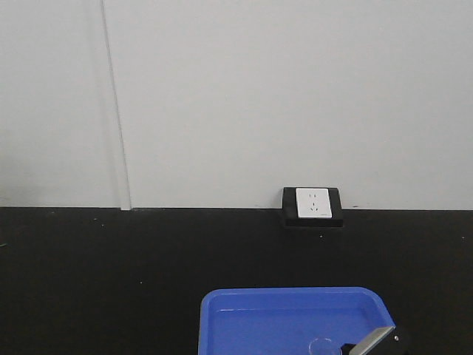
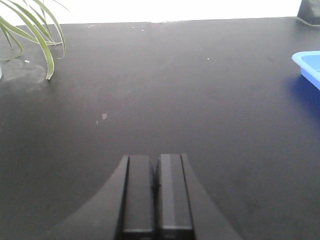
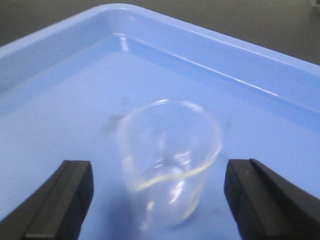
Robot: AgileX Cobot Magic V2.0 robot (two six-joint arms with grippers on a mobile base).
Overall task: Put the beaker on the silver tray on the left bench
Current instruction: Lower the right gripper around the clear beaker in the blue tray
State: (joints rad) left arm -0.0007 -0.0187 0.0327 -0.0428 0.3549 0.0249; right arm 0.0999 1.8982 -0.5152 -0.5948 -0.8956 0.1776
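A small clear glass beaker stands upright in a bright blue plastic tray; its rim also shows faintly in the front view. My right gripper is open, its two black fingers on either side of the beaker, apart from the glass. Part of the right gripper shows at the bottom of the front view. My left gripper is shut and empty, low over the black worktop. The silver tray is out of view.
The blue tray sits at the front of the black worktop, its corner also in the left wrist view. A socket box stands against the white wall. Green plant leaves hang at the far left.
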